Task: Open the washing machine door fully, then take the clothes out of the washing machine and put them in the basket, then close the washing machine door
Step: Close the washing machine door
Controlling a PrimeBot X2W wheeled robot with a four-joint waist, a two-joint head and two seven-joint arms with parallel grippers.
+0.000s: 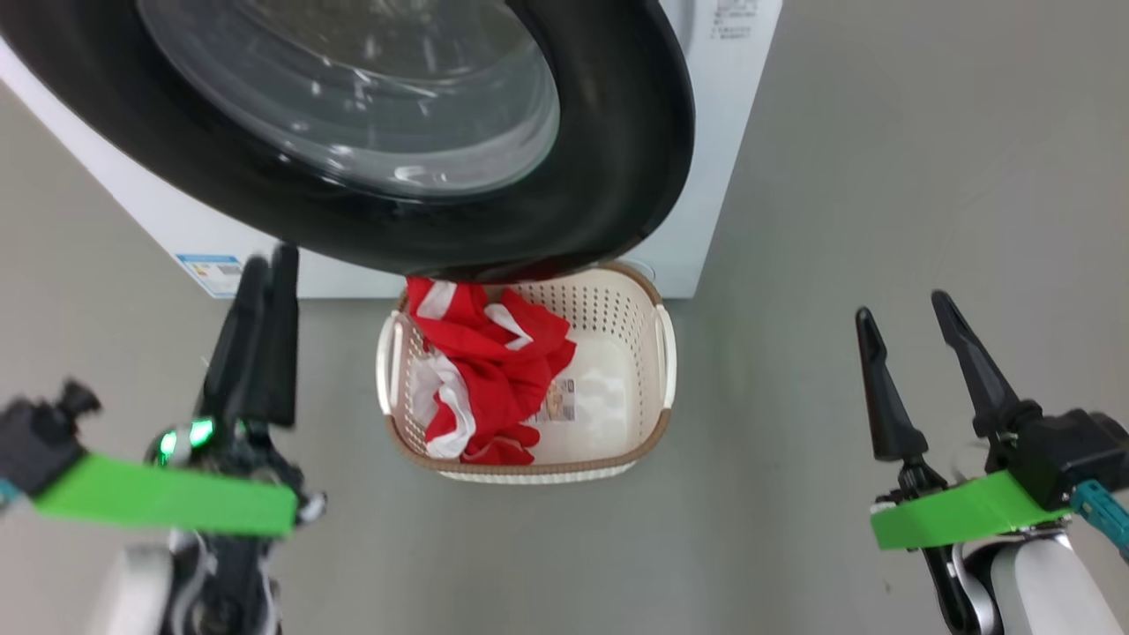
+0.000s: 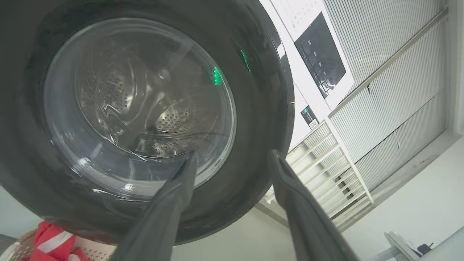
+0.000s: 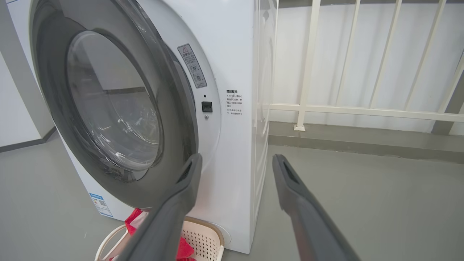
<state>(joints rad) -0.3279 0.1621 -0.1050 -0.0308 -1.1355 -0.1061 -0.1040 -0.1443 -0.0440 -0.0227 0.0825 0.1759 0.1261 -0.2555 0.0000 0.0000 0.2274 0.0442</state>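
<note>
Clothes point(image 1: 494, 362) are lying in the basket point(image 1: 617, 300) on the floor point(image 1: 838, 220) beneath the washing machine door point(image 1: 609, 159), hanging ajar on the washing machine point(image 1: 723, 132). Jaws of the left gripper point(image 2: 232, 154) and the right gripper point(image 1: 901, 304) are standing apart, empty.

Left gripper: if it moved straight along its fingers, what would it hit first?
Most likely the washing machine door: the left gripper aims at its black rim beside the glass. Depth is unclear.
</note>
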